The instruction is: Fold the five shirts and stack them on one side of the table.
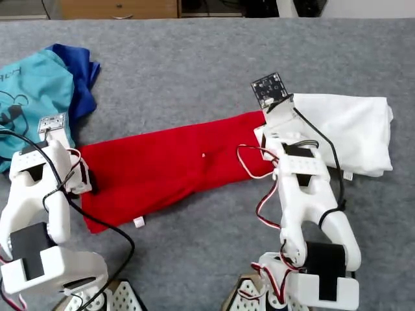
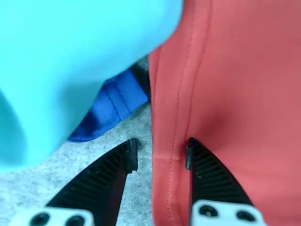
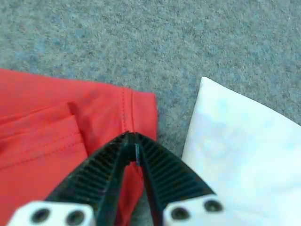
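The red shirt point(image 1: 168, 168) lay as a long band slanting across the grey desk point(image 1: 194, 65). At one end the teal shirt point(image 1: 32, 84) covered the blue shirt point(image 1: 81, 78), and at the other sat the folded white shirt point(image 1: 350, 129). The high view gave that layout; the wrist views gave the jaws up close. The right pincer point(image 3: 132, 143) was pressed together on the red hem just beside the white shirt. The left pincer point(image 2: 160, 153) stood spread, straddling the opposite hem. Both arms stretched forward, wrists bent down.
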Tool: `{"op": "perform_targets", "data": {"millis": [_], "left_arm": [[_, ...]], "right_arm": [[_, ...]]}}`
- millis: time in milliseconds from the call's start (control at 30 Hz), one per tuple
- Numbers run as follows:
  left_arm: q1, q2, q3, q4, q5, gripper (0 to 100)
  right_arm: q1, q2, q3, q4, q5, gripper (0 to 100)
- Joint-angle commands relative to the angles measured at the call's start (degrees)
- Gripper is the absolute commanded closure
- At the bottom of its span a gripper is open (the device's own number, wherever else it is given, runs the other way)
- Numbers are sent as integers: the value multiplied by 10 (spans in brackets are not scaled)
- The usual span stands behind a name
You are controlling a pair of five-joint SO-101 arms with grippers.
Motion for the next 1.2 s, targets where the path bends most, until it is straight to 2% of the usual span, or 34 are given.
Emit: {"op": "perform_targets", "data": {"millis": [0, 333, 500, 567, 700, 800, 1000, 1167], "left_arm": [[25, 7, -4, -9, 0, 826], [36, 33, -18, 5, -11, 857], [52, 94, -75, 49, -27, 940], [52, 108, -91, 50, -11, 986], [61, 90, -93, 39, 4, 982], [113, 51, -99, 40, 29, 982], [291, -47, -167, 129, 78, 982], [395, -62, -283, 184, 162, 982]], "right_arm": [[14, -1, -15, -14, -5, 995], [15, -1, -13, -29, -6, 995], [15, -4, -13, -29, -6, 995], [15, -6, -12, -29, -6, 995], [25, -6, -14, -29, -7, 995], [37, -10, -22, -30, -41, 995], [111, -67, -30, -39, -146, 995], [167, -58, -30, -145, -179, 993]]}}
